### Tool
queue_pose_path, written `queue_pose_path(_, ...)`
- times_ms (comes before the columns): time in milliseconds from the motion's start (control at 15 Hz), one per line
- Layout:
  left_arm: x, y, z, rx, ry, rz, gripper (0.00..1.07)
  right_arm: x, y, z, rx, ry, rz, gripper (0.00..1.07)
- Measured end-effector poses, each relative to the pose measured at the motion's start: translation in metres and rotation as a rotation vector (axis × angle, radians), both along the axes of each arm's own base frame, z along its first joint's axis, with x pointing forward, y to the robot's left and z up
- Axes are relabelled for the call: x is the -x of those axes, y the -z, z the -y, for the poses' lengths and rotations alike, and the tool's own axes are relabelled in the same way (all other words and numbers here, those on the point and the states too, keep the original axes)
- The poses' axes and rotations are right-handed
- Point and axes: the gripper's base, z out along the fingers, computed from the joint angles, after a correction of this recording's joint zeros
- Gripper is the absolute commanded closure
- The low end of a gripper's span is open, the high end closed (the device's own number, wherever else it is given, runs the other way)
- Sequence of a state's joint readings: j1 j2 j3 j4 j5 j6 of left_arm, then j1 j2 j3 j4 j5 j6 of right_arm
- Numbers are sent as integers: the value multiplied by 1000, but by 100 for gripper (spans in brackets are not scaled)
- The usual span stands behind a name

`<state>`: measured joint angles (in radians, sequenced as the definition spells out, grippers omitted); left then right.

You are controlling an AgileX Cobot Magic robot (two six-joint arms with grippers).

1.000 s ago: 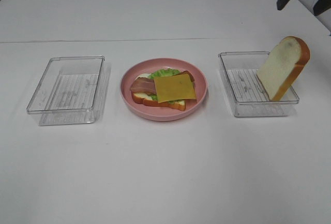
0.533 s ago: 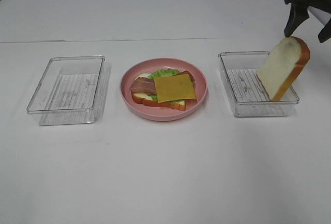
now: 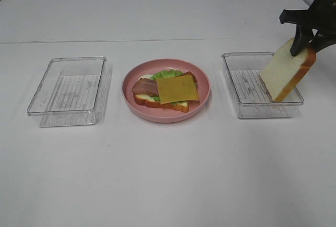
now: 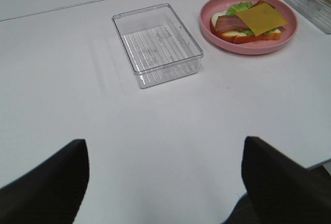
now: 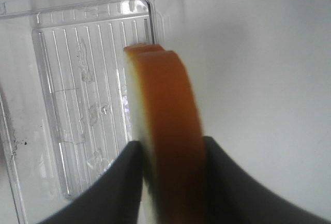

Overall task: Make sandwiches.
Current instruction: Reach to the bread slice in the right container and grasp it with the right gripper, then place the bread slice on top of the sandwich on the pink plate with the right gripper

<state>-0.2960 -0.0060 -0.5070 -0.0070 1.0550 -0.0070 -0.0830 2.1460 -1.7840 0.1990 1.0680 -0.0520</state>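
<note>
A partly built sandwich (image 3: pixel 165 90) lies on the pink plate (image 3: pixel 129 98): a bread slice, green lettuce, bacon and a yellow cheese square on top. It also shows in the left wrist view (image 4: pixel 248 22). A second bread slice (image 3: pixel 286 72) stands tilted in the right clear tray (image 3: pixel 247 112), leaning on its far right rim. My right gripper (image 3: pixel 307 43) is at the slice's top edge, its fingers pressed on both faces of the slice (image 5: pixel 165 131). My left gripper (image 4: pixel 165 182) is open and empty above bare table, out of the exterior view.
An empty clear tray (image 3: pixel 65 88) stands left of the plate and also shows in the left wrist view (image 4: pixel 155 43). The white table (image 3: pixel 168 174) stretches in front of the three containers.
My right gripper has come down from the upper right onto the top of the leaning bread slice. The slice has shifted slightly to the left.
</note>
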Motion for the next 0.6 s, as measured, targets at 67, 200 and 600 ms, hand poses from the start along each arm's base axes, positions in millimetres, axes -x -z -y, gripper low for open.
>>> queue_pose_path(67,0,0,0,0,0,0,29,0,0,-1,-9,2,1,107)
queue_pose_path(200,0,0,0,0,0,0,29,0,0,-2,-21,4,-5,107)
queue_pose_path(600,0,0,0,0,0,0,29,11,-42,-11,-108,13,63,107)
